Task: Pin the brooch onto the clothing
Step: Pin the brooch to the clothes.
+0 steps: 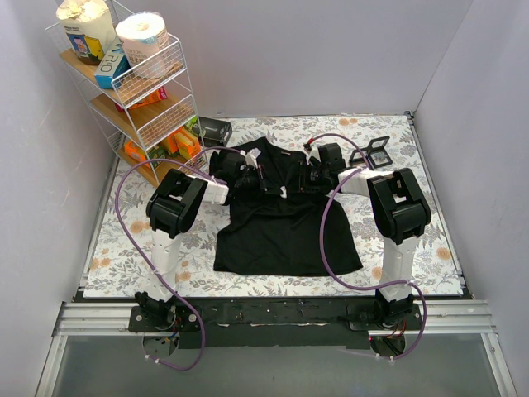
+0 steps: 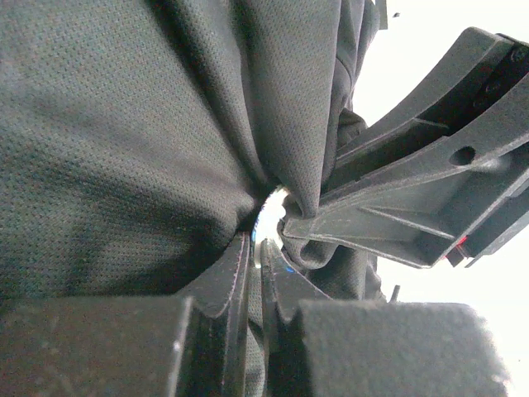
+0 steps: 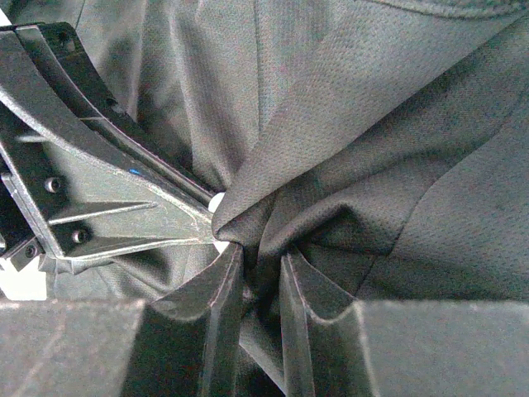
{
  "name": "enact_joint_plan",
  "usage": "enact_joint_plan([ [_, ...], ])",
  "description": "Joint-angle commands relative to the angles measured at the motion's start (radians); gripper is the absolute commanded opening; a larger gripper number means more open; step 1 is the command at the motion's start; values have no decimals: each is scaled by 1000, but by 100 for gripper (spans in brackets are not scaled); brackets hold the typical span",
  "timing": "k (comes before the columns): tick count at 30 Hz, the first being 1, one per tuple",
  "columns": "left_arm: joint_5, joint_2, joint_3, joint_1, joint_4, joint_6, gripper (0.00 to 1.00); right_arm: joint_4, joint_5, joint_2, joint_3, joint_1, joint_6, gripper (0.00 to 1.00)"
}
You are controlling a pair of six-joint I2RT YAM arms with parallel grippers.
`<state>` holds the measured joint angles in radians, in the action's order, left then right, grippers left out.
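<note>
Facing tip to tip, left gripper [image 2: 258, 252] holds the likely brooch and right gripper [image 3: 258, 269] clamps T-shirt [image 1: 281, 236] cloth; the brooch [image 2: 266, 222] glints between them.

Nothing legible in any view. The only print is on packaging in the wire rack [image 1: 157, 112], seen from the top camera. The blue box [image 1: 111, 68] on the rack's top shelf has large pale lettering, too small to make out. The wrapped roll [image 1: 85, 29] at the rack's back-left corner carries a colour label, but its text can't be resolved. The orange packs [image 1: 147, 99] on the rack's middle shelf show printing that is just as unreadable. No characters can be resolved in either wrist view.
</note>
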<state>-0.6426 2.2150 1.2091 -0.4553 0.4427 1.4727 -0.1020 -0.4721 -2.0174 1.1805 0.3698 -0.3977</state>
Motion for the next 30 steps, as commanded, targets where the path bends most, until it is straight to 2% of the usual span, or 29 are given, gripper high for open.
enact_joint_plan([
  [1,100,-46,43,-65,-36,-64,0,168,-36,-64,-7,81,20,28],
  [30,135,-207,-149,-120,114,-196,0,162,52,-44,1,83,-89,27],
])
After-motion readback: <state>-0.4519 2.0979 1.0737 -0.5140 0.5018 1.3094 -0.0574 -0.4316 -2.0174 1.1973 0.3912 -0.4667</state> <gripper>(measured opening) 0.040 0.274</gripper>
